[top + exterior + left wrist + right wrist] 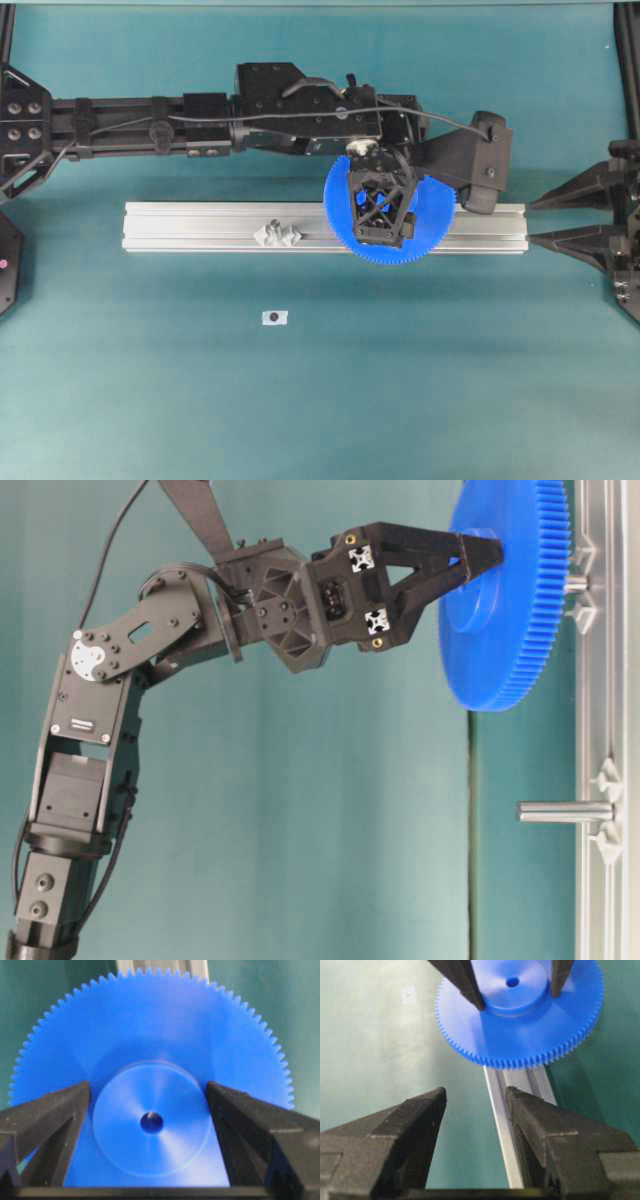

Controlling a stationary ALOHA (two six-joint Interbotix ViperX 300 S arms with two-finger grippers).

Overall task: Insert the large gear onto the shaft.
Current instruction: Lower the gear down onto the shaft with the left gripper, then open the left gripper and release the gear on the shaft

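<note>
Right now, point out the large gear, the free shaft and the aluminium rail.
large gear (150,1045): left wrist view, flat blue face above the hub.
free shaft (565,811): table-level view, middle of the bare pin.
aluminium rail (200,228): overhead view, bare left stretch.

Teal table surface (450,380), evenly lit

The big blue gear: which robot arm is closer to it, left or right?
Left. The left gripper has its jaws on either side of the large gear's hub. The right gripper waits apart from it, farther along the aluminium rail.
</note>
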